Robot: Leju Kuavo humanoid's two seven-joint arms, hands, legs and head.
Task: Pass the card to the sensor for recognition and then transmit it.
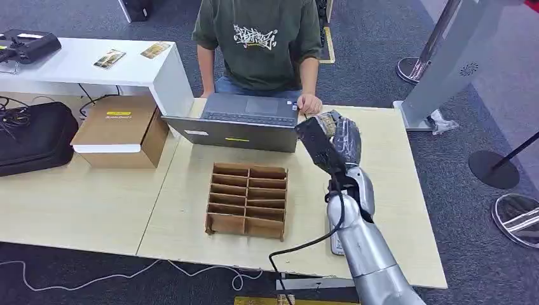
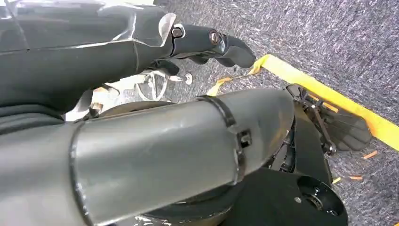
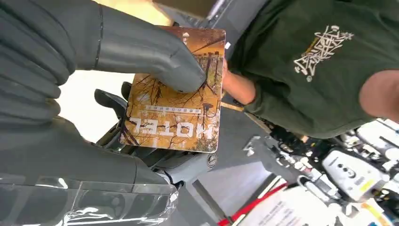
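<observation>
While pinched, card (image 3: 175, 113) in right robot hand (image 3: 141, 61)

"HOTEL" on the card (image 3: 176, 101)

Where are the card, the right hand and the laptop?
card (image 3: 176, 113): right wrist view, middle of its printed face.
right hand (image 1: 340, 136): head view, back of the hand, raised beside the laptop.
laptop (image 1: 251, 105): head view, keyboard deck.

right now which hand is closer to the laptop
Right. The right hand is raised over the table beside the laptop, holding the card. The left hand hangs low by the robot's body over the carpet, far from the laptop.
</observation>
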